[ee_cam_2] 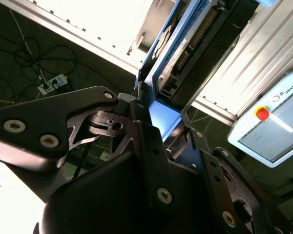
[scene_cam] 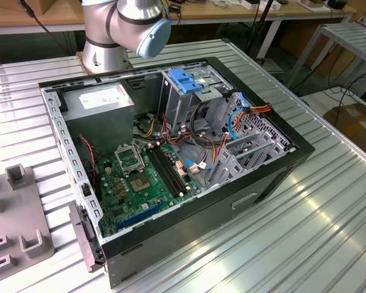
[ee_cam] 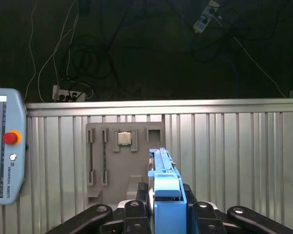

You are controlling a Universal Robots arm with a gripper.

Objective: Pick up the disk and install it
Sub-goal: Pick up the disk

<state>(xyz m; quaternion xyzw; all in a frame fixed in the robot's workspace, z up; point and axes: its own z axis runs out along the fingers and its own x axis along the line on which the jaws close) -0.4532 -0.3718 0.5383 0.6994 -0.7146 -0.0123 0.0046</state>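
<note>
Currently held: the disk (ee_cam: 165,170), edge-on in both wrist views, its blue bracket (ee_cam: 166,191) facing the first wrist camera.
Gripper (ee_cam: 167,207): pinched onto the disk, a dark finger against each flat face. This grip probably leaves the bracket's outer edges free to slide along guides.
Disk position: lifted clear of the slatted metal table (ee_cam: 234,161), touching nothing but the fingers. In the second wrist view it runs out from between the fingers (ee_cam_2: 136,109) with its connector edge showing (ee_cam_2: 173,53).
Beyond it: a grey fixture plate (ee_cam: 136,165) lies on the table, with the disk apart from it.
Destination, by my reading: the open computer case (scene_cam: 201,226), lying on its side so the interior faces up. Its drive cage (scene_cam: 198,101) is at the far end.
Progress: pick-up looks done, installation not yet.
</note>
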